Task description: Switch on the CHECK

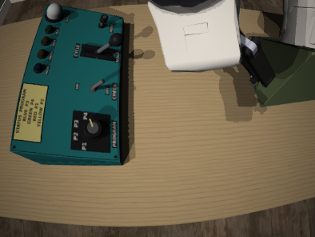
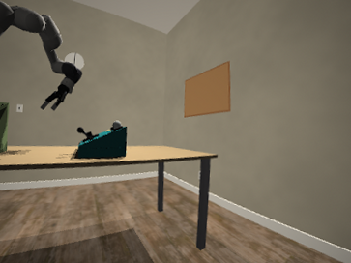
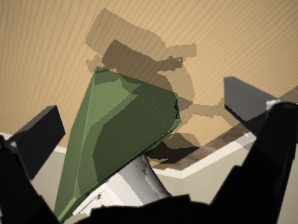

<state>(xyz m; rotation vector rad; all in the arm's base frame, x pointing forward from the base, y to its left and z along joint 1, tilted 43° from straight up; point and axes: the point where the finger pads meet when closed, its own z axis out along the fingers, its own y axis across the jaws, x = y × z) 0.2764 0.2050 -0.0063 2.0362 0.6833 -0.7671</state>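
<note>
The teal console [image 1: 72, 86] sits at the left of the wooden table and also shows in the side view [image 2: 102, 143]. Its CHECK toggle [image 1: 97, 85] is a small grey lever between the ON and OFF marks, leaning toward the OFF side. My gripper [image 2: 54, 102] is open and empty, high above the table and well away from the console. In the wrist view its two fingers spread wide over a green box [image 3: 120, 135]. In the overhead view a white arm link [image 1: 196, 34] hides part of the table's far side.
The console also carries a CYCLE lever with a black ball [image 1: 116, 39], a PROGRAM knob [image 1: 93, 129] pointing at P4, a white ball knob [image 1: 53, 12], several round lamps [image 1: 44, 47] and a small black toggle [image 1: 104, 20]. The green box [image 1: 288, 72] stands at the right.
</note>
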